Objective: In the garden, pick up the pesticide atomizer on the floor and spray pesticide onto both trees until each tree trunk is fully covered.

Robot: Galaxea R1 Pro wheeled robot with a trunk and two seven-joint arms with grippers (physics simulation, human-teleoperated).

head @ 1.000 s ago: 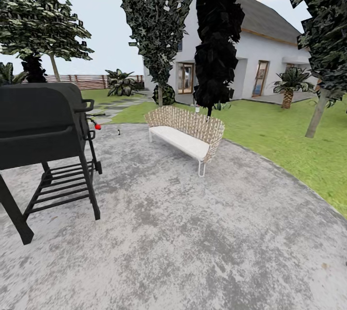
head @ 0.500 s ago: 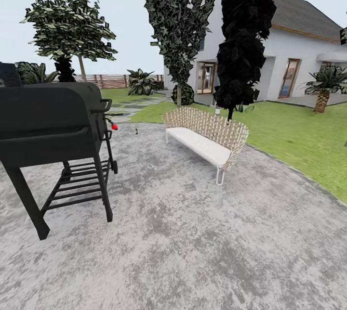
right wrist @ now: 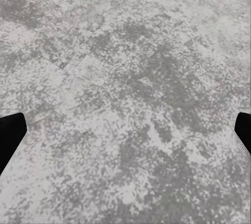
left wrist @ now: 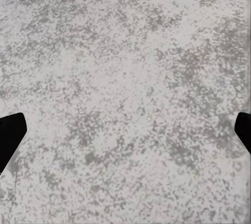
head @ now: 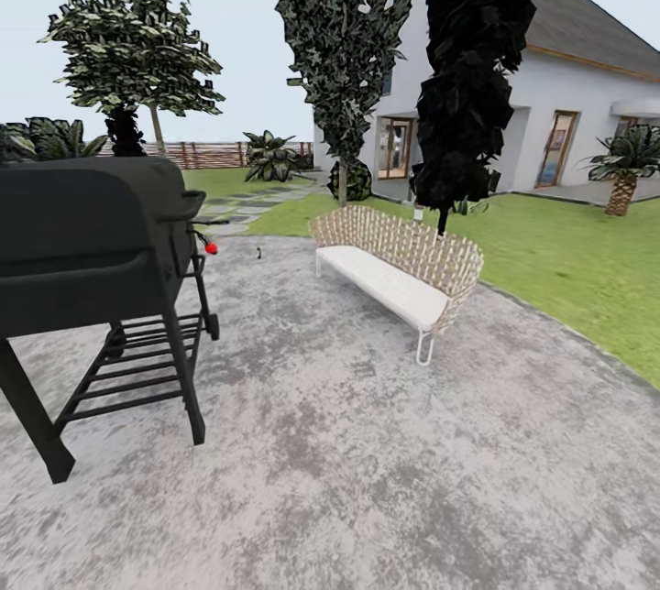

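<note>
I am on a grey speckled patio (head: 367,462), facing a black grill (head: 87,233) with a red knob. A tiny dark object (head: 258,252), possibly the pesticide atomizer, stands on the paving beyond the grill, between it and a wicker bench (head: 396,269); it is too small to confirm. Both my left hand (left wrist: 125,130) and right hand (right wrist: 125,130) hang spread wide over bare paving, well apart from it. I judge the bottle light, rigid and smooth, best gripped around its body below the trigger.

Grill (head: 87,233) cut by left edge; tiny dark object (head: 258,252) on paving unidentifiable.
</note>
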